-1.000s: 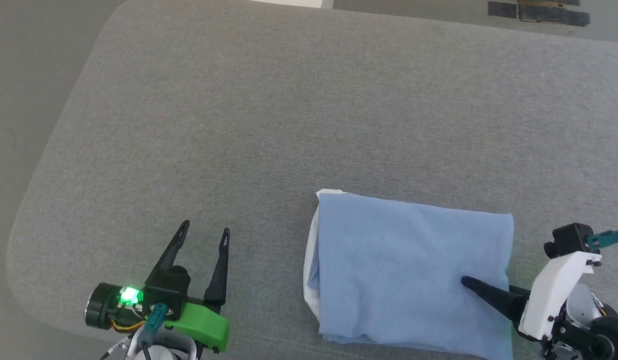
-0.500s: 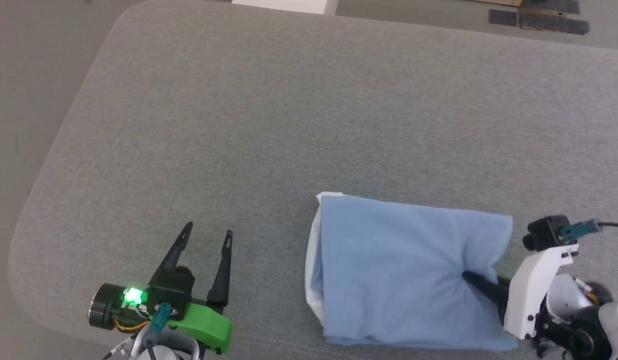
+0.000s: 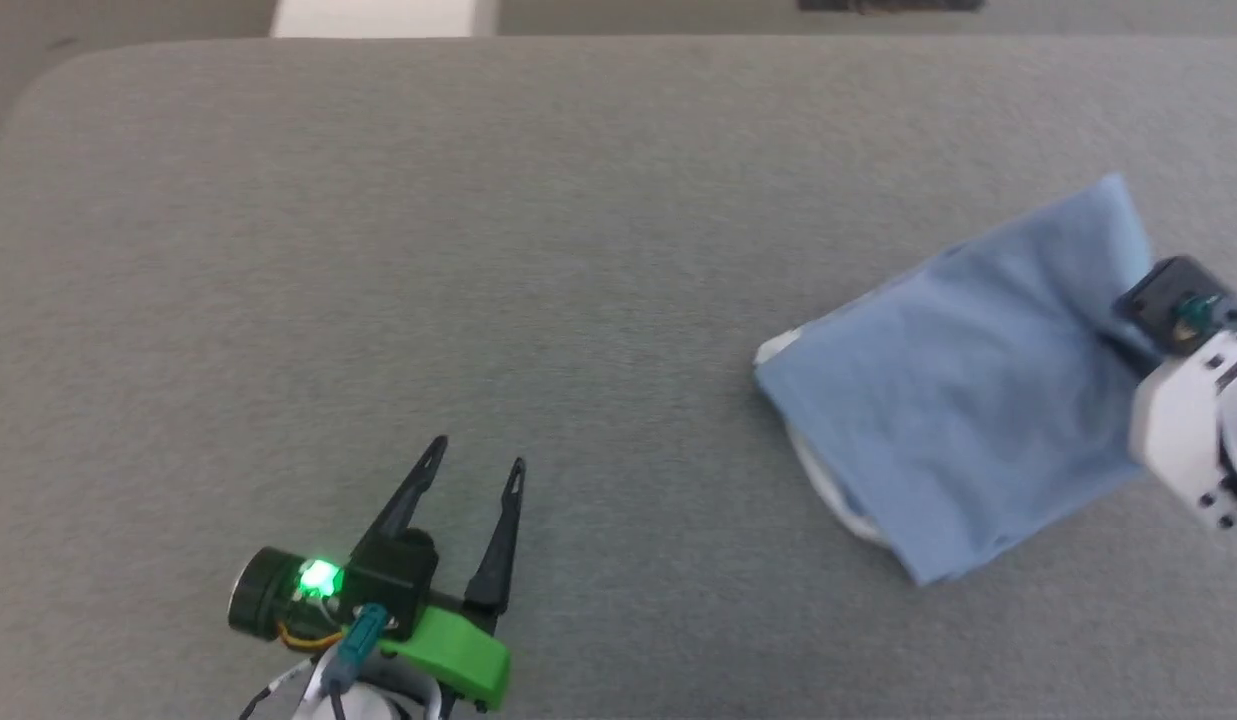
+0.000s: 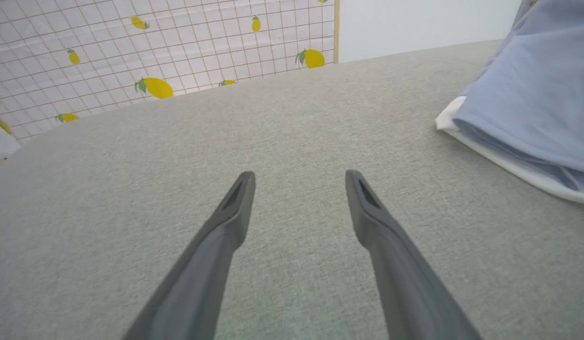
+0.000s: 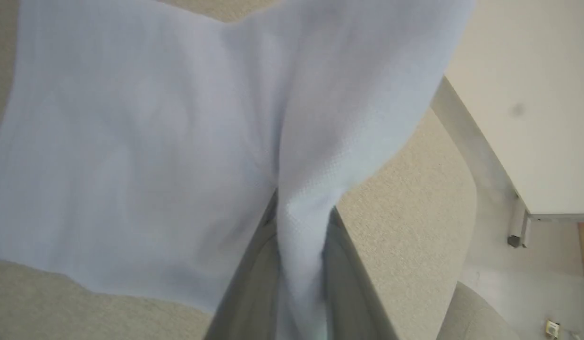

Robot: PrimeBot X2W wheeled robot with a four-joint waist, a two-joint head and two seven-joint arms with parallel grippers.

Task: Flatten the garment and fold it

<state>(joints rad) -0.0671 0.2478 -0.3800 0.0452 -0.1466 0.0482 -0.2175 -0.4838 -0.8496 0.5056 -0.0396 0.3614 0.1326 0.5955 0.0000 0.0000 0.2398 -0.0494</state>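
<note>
**A:** Where is the garment (image 3: 963, 400)?

**B:** It is folded, with one end lifted off the grey surface (image 3: 478, 250), at 3 o'clock in the head view. It is light blue, with a white edge showing along its 8 o'clock side.

**A:** And the right tool (image 5: 303, 203)?

**B:** It is clamped on a bunched fold at the garment's 3 o'clock end. In the right wrist view the cloth runs between its two fingers.

**A:** The left tool (image 3: 479, 451)?

**B:** It is at 7 o'clock in the head view, well apart from the garment. Its fingers are spread wide over the surface and point toward 1 o'clock.
</note>
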